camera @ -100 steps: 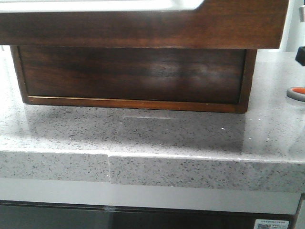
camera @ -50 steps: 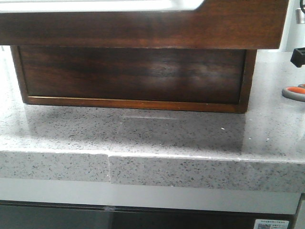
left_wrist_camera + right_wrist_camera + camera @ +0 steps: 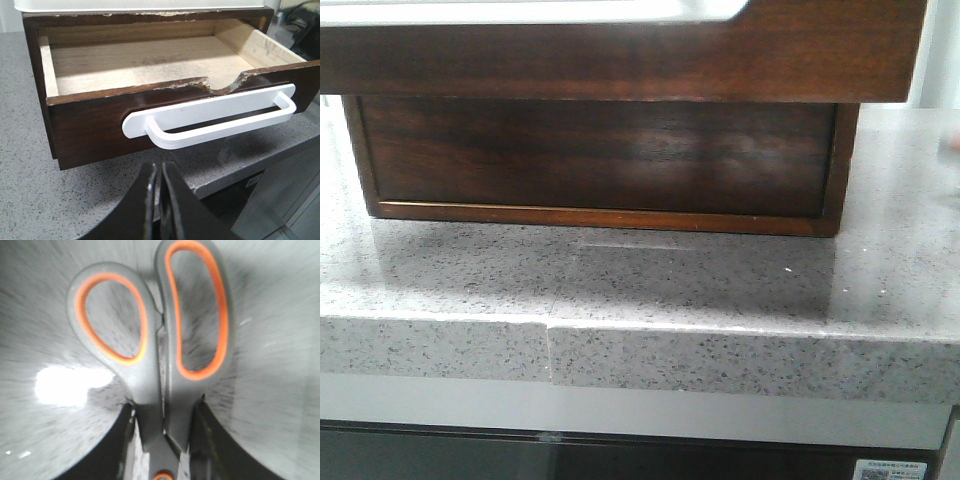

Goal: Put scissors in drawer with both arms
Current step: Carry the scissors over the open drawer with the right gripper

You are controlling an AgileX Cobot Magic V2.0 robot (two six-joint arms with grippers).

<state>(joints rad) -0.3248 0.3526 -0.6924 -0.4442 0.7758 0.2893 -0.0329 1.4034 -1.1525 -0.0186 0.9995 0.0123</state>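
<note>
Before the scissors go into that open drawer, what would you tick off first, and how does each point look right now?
1. Drawer pulled open: ok, its pale wooden inside shows.
2. Drawer inside free of objects: ok in the left wrist view.
3. Scissors held: ok, the right gripper is shut on them just below the orange-lined loops.
4. Scissors blades closed: cannot tell, they are hidden between the fingers.
5. Left gripper clear of the drawer: ok, it is shut, off the white handle.
6. Scissors' position relative to the drawer: cannot tell, the right wrist view is blurred.
</note>
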